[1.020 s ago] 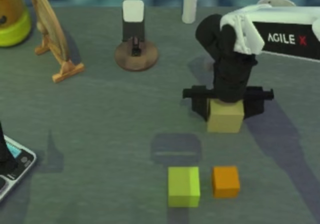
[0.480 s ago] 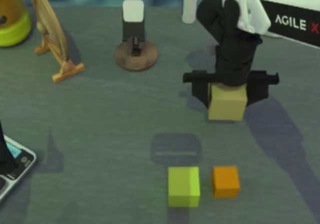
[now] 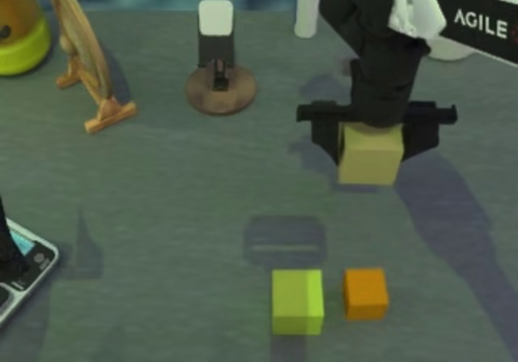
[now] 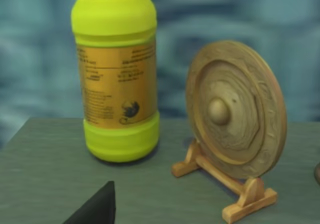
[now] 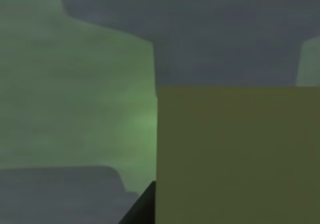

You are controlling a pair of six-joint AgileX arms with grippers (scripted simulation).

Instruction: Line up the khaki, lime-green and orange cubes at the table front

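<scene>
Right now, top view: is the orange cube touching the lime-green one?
No. A strip of bare table shows between the orange cube and the lime-green cube, which sit side by side at the front.

Three cameras on the scene: one high overhead, one riding each wrist.

The top view looks down on the grey-green table, taking in its far edge and front. The left wrist camera sits low, facing the far left corner, near the yellow bottle and wooden disc on a stand, both also at the top view's upper left. The right wrist camera is pressed close on the khaki cube, which the top view shows right of centre.
</scene>
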